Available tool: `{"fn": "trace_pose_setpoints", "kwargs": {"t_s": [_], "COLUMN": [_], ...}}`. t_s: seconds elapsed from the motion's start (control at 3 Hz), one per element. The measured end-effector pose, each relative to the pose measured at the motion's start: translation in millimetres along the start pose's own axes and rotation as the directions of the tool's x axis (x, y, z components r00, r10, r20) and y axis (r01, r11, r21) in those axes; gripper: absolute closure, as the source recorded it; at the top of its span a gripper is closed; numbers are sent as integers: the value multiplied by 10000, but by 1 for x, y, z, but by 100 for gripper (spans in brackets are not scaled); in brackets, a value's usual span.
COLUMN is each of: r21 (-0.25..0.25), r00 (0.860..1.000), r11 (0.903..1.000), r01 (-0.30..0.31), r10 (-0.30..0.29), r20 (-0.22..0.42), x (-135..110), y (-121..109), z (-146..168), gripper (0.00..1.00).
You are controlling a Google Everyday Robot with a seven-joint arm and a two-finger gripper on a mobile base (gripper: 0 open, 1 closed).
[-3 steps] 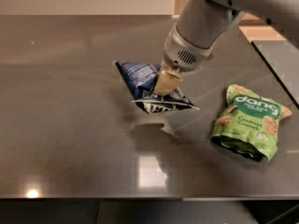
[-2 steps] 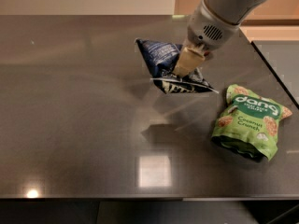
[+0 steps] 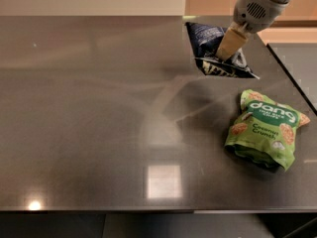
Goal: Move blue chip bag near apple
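The blue chip bag [image 3: 210,46] is a crinkly dark navy foil bag with white seams, held up above the dark table at the upper right of the camera view. My gripper [image 3: 229,47] comes down from the top right and is shut on the blue chip bag, its tan fingers [image 3: 233,39] pressed on the bag's middle. The apple is out of view.
A bright green "dang Coconut Crunch" pouch [image 3: 265,128] lies on the dark glossy table [image 3: 99,113] at the right, below the held bag. The table's right edge runs diagonally near the pouch. A tan wall and a ledge lie beyond the far edge.
My gripper has carried the blue chip bag up and to the right, away from the table's middle toward the far right corner. The green pouch has not moved.
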State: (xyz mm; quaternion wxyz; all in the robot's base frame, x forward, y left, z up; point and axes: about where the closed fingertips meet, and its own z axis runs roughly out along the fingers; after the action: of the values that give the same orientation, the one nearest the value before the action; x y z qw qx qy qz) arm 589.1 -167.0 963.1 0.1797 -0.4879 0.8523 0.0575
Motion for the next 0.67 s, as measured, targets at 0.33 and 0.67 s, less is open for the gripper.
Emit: {"fn": "trace_pose_setpoints", "kwargs": {"t_s": [0.33, 0.67], "r21": [502, 553], "r00": [9962, 9958], "r11": [9950, 9944], "r01": [-861, -898], "r10": [853, 886], "r20": [179, 230], "x": [19, 19], "y": [-29, -31], "z": [-1, 0], "gripper": [100, 100]}}
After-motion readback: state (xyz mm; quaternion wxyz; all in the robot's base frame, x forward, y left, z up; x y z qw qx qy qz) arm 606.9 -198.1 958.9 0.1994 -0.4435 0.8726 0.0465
